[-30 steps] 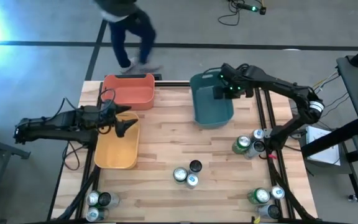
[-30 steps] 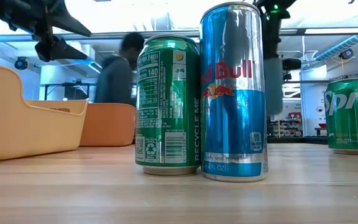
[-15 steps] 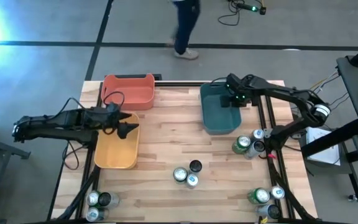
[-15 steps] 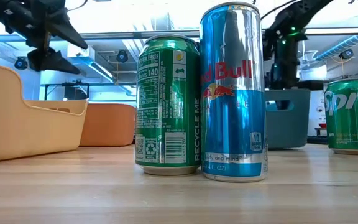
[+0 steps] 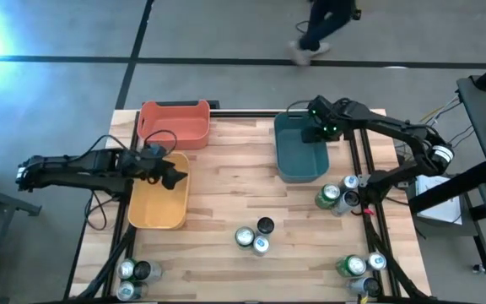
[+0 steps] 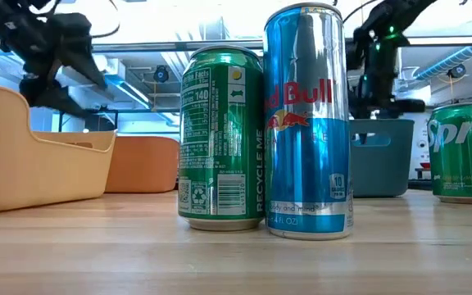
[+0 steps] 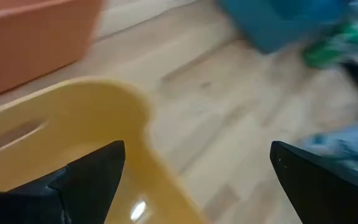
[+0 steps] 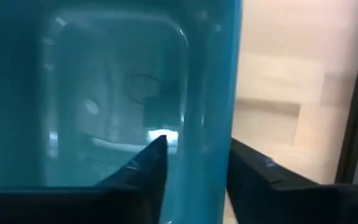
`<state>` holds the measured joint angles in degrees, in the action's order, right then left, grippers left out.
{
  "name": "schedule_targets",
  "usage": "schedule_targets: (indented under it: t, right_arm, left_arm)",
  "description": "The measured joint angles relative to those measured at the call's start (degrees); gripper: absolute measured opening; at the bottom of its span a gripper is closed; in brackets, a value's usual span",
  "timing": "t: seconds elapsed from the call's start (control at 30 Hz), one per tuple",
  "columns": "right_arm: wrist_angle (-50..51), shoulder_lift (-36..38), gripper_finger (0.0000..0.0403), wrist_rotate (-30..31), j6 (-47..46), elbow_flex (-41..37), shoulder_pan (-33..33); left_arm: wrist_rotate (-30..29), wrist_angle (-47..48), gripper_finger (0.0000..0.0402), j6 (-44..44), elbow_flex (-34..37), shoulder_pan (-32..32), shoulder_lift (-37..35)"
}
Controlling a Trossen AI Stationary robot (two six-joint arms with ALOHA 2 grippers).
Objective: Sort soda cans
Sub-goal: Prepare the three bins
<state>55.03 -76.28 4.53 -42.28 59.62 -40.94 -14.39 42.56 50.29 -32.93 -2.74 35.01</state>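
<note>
Soda cans stand upright in groups: three mid-table (image 5: 254,236), among them a green can (image 6: 222,138) and a blue can (image 6: 310,123); others stand at the right edge (image 5: 337,194), near right corner (image 5: 359,268) and near left corner (image 5: 133,274). My right gripper (image 5: 320,133) (image 8: 197,146) is shut on the teal tub (image 5: 298,156). My left gripper (image 5: 175,177) (image 7: 197,149) hangs open above the far right corner of the yellow tub (image 5: 157,201), with the rim (image 7: 143,134) below the gap between its fingers. A red tub (image 5: 174,123) stands at the far left. My right gripper pinches the teal tub's right wall (image 8: 213,93) near its far corner, one finger (image 8: 146,163) inside the tub and the other (image 8: 253,174) outside. The fingers come from above, pointing down. The tub stands level with its base on the table (image 6: 379,190).
Black frame rails run along the table's right side (image 5: 363,169) and across the near corners. A person's legs (image 5: 323,25) pass on the floor beyond the far edge. Bare wood (image 5: 226,181) lies between the yellow and teal tubs.
My right gripper has lowered the teal tub onto the table, a little further right, and the tub has turned from askew to square with the table. My left gripper has sunk a little toward the yellow tub. The person has walked to the right behind the table.
</note>
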Motion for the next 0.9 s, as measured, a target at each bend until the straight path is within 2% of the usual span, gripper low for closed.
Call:
schedule_targets:
  t: [0.17, 0.37, 0.53, 0.67, 0.77, 0.9]
  right_arm:
    - [1.7, 3.6, 0.0218, 1.4, 2.7, 6.7, 1.0]
    - [2.1, 7.3, 0.0261, 5.2, 3.4, 12.7, 3.7]
    - [2.1, 8.4, 0.0265, 6.2, 3.5, 15.4, 6.3]
    - [2.1, 8.1, 0.0255, 6.1, 4.0, 16.6, 8.2]
    - [1.8, 7.9, 0.0247, 6.1, 5.4, 17.0, 9.1]
    - [1.7, 7.9, 0.0240, 6.1, 5.9, 17.0, 9.1]
  left_arm:
    - [-0.1, 2.3, 0.0387, 8.3, 1.5, 0.0, 3.6]
    - [0.0, 2.4, 0.0379, 13.5, 1.0, 0.6, 9.9]
    - [0.9, 2.3, 0.0355, 18.9, -0.4, 3.0, 16.2]
    - [1.2, 2.3, 0.0332, 26.8, -1.7, 5.5, 22.0]
    - [1.3, 2.2, 0.0309, 32.1, -3.3, 7.4, 26.1]
    - [1.1, 2.2, 0.0265, 34.8, -5.8, 8.6, 31.7]
